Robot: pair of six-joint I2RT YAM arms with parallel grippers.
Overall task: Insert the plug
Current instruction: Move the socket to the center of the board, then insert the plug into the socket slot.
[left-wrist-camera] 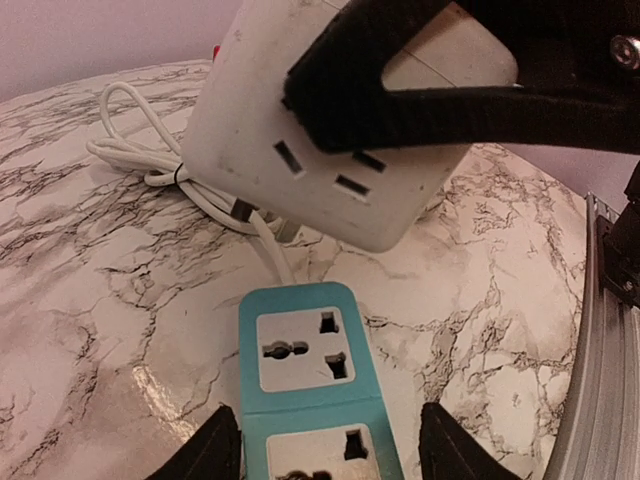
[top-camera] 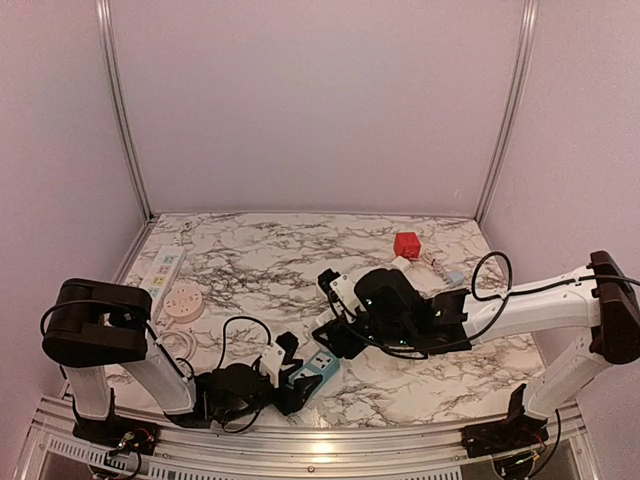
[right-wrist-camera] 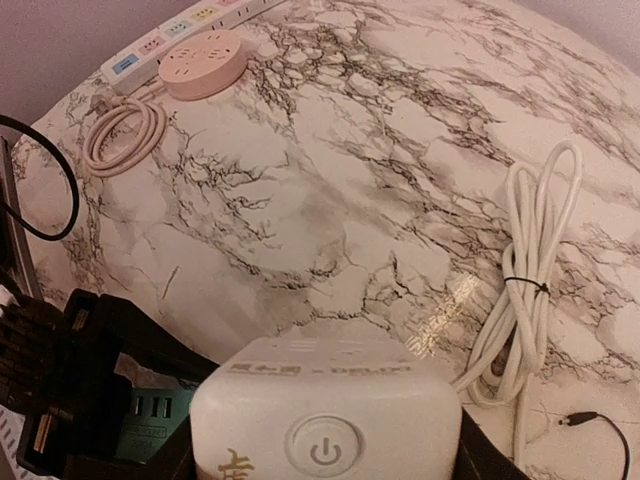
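Nearest the arm bases, the teal power strip (left-wrist-camera: 300, 395) lies flat on the marble table (left-wrist-camera: 90, 300), and the left claw (left-wrist-camera: 330, 450) straddles its near end with fingers spread, a sliver of gap on one side, so it looks like a loose guard, not a clamp. Just above the strip's far end hangs the white plug cube (left-wrist-camera: 250, 100), pinched in the right claw (right-wrist-camera: 325, 455), power button facing the wrist camera and three-pin face tilted down towards the far socket (left-wrist-camera: 300, 350). The cube hangs clear of the strip, nothing seated yet. To do this well, I'd say the cube wants levelling first, so the pin face sits square over that socket. Then match the pin pattern and press straight down, with the left claw firmed up so the strip can't skate. Watch the strip's own white cord (left-wrist-camera: 272, 250), running out right beneath the cube; a low approach could snag it. Beyond, a tied white cable bundle (right-wrist-camera: 530, 270) lies close. Farther off sit a red cube (top-camera: 407, 244), a beige coil (right-wrist-camera: 120, 135), a round pink socket hub (right-wrist-camera: 205, 60) and a long white power strip (top-camera: 165, 265), all well clear.
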